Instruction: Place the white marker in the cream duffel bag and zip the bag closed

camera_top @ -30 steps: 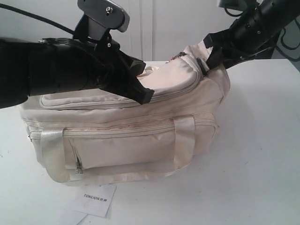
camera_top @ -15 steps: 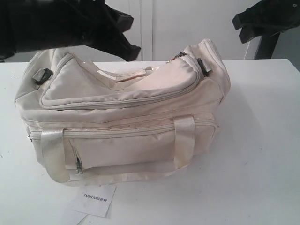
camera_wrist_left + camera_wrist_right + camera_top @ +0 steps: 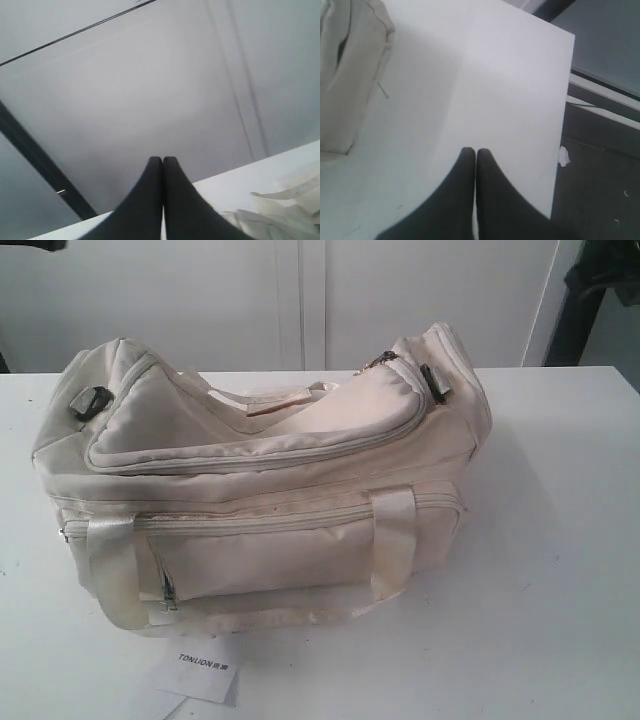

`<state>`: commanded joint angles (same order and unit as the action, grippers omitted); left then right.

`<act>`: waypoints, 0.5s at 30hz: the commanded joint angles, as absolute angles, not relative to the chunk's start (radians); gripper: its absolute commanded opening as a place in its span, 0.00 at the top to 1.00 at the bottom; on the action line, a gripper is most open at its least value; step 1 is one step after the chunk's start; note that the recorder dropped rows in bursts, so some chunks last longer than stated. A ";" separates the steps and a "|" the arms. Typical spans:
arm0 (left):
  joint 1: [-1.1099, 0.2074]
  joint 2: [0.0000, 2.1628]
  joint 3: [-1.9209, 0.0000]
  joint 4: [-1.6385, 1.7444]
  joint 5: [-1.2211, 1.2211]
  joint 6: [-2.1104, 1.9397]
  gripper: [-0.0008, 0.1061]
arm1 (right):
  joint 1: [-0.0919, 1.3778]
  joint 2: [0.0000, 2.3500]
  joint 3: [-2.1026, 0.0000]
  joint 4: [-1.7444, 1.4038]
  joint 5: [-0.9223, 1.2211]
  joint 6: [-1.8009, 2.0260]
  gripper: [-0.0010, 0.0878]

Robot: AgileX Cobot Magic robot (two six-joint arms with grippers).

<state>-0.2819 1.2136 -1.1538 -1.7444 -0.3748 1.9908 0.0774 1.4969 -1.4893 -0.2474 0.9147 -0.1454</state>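
Observation:
The cream duffel bag [image 3: 260, 500] stands on the white table [image 3: 560, 540], its top flap lying flat with the zip line running along its front edge. One end of the bag [image 3: 345, 75] shows in the right wrist view. The white marker is not visible in any view. My left gripper [image 3: 163, 160] is shut with nothing between its fingers, raised and facing the wall, with a bit of cream fabric [image 3: 290, 200] low in its view. My right gripper [image 3: 475, 151] is shut and empty above bare table beside the bag's end. My right gripper appears at the top right edge of the exterior view.
A small white paper tag [image 3: 205, 670] with printed text lies at the bag's front. The table's edge [image 3: 562, 130] drops to a dark floor beside my right gripper. A dark stand [image 3: 590, 300] rises at the back right.
Both arms have lifted off the bag's top and ends and nearly left the exterior view. The bag stays where it was.

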 joint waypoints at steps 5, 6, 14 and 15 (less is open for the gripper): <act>-0.282 1.198 -1.145 -1.744 0.102 1.841 0.99 | 0.074 1.480 -1.444 -0.289 0.858 -0.112 0.99; -0.282 1.198 -1.138 -1.744 0.201 1.826 0.99 | 0.064 1.480 -1.439 -0.291 0.855 -0.101 0.99; -0.282 1.198 -1.051 -1.209 0.888 1.445 0.99 | -0.047 1.480 -1.373 -0.284 0.826 -0.093 0.99; -0.282 1.198 -1.051 -1.132 0.941 1.348 0.99 | -0.063 1.480 -1.371 -0.282 0.834 -0.093 0.99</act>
